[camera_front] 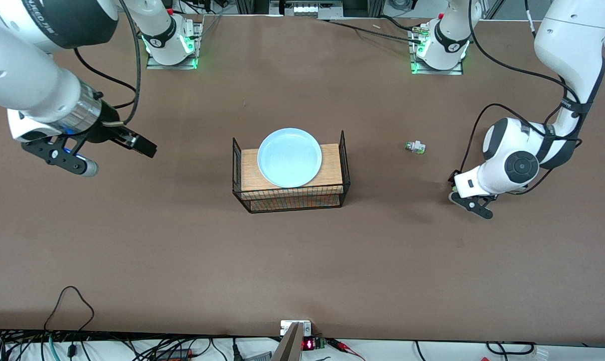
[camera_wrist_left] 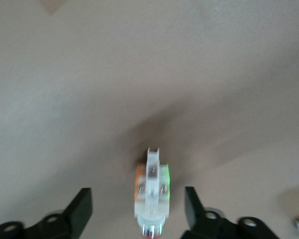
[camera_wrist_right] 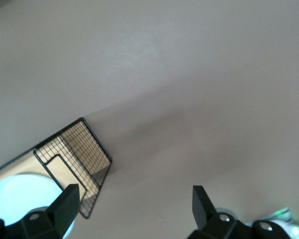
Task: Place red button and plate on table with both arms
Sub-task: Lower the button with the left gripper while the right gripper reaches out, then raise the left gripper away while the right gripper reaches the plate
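Left wrist view alone shows red button (camera_wrist_left: 150, 191) between open left tool (camera_wrist_left: 138, 211) fingers.

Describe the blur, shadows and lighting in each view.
Front view: sharp and evenly lit; the rack casts a soft shadow on the table, and green lights glow at both arm bases. Left wrist view: blurred; the button between the open left tool fingers throws a dark shadow. Right wrist view: soft; plate washed out.
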